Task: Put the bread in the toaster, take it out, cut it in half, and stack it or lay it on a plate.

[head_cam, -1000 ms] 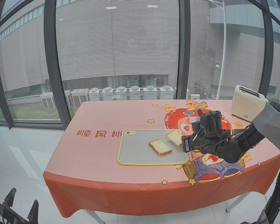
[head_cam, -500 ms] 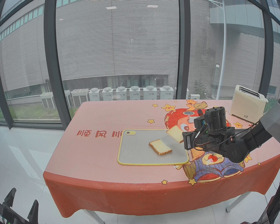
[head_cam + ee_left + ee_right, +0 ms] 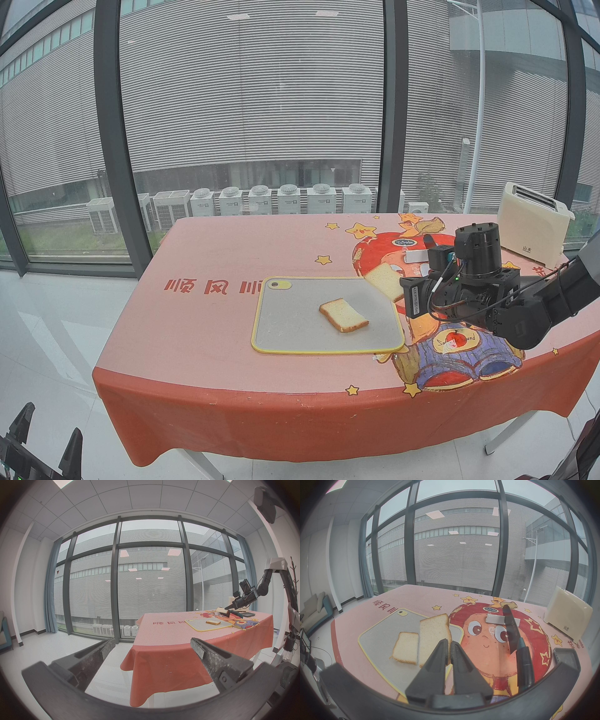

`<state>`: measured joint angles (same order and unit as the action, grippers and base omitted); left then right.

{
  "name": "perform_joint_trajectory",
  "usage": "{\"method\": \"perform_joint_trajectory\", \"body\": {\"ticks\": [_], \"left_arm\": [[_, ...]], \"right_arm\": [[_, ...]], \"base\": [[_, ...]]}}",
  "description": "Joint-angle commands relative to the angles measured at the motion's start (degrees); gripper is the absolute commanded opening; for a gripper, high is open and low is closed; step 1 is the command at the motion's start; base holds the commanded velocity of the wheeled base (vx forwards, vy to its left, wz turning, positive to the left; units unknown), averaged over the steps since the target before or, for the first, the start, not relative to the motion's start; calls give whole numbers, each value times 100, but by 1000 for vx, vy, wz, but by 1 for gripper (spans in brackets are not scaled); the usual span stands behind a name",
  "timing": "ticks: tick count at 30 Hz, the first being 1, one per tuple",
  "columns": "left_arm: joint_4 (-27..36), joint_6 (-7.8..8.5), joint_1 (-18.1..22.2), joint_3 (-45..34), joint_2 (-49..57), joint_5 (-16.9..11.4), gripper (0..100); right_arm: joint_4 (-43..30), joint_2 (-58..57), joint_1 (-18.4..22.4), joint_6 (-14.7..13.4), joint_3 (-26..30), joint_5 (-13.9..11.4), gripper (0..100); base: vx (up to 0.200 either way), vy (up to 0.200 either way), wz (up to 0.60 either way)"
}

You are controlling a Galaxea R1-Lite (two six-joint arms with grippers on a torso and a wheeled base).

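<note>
My right gripper (image 3: 448,645) is shut on one edge of a slice of bread (image 3: 434,633) and holds it in the air over the right rim of the grey cutting board (image 3: 294,328). In the head view that slice (image 3: 385,279) hangs just left of the wrist. A second slice (image 3: 343,314) lies flat on the board. The cream toaster (image 3: 531,226) stands at the table's far right corner, apart from the gripper. My left gripper (image 3: 153,650) is open with nothing in it, low beside the table and well away from it.
A black knife (image 3: 517,639) lies on the cartoon-printed cloth between the board and the toaster (image 3: 568,612). A dark tray-like object (image 3: 565,658) sits near the table's right front. The left part of the table is bare cloth.
The right gripper has lifted the bread slice off the board's right end and carried it up and to the right, toward the toaster. The other slice has stayed put.
</note>
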<state>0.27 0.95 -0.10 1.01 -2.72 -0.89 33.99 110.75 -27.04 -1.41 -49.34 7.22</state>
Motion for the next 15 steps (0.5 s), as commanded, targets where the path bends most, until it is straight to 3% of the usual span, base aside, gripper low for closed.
{"method": "perform_joint_trajectory", "body": {"ticks": [1,15], "left_arm": [[0,2,1,-101,-9,1,100],[0,10,1,-101,-9,1,100]], "right_arm": [[11,-142,-3,1,73,-1,0],[64,-440,-73,1,425,17,0]], "base": [[0,0,0],[0,0,0]]}}
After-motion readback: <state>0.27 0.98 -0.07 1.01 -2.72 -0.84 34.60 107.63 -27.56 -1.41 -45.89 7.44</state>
